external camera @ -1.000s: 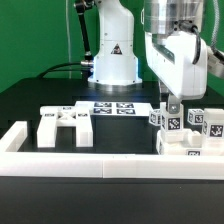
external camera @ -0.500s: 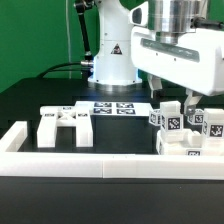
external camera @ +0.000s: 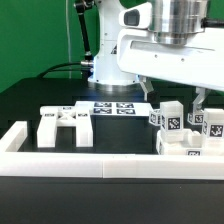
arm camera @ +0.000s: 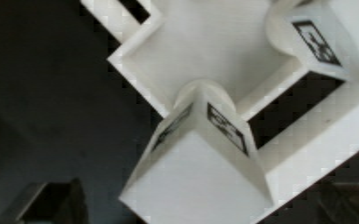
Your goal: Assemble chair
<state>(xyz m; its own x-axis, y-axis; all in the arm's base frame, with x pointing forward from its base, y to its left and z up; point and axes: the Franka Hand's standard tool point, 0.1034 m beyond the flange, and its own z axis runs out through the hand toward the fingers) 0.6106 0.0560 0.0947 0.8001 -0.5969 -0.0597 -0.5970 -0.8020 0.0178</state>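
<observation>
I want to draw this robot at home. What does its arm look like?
The arm is smooth, shiny white with rounded shells and a silver metal ring near the wrist. Its gripper is a wide white box with two thin silvery fingers. The base wears a black triangle sticker, and black cables trail behind it.

chair parts (external camera: 210,126) cropped at exterior view's right edge

chair parts (external camera: 62,125): white plastic, matt, smooth | their tags (external camera: 172,124): flat black-and-white print | counter (external camera: 30,100): black, matt | my arm shell (external camera: 165,55): white plastic, slightly glossy
</observation>
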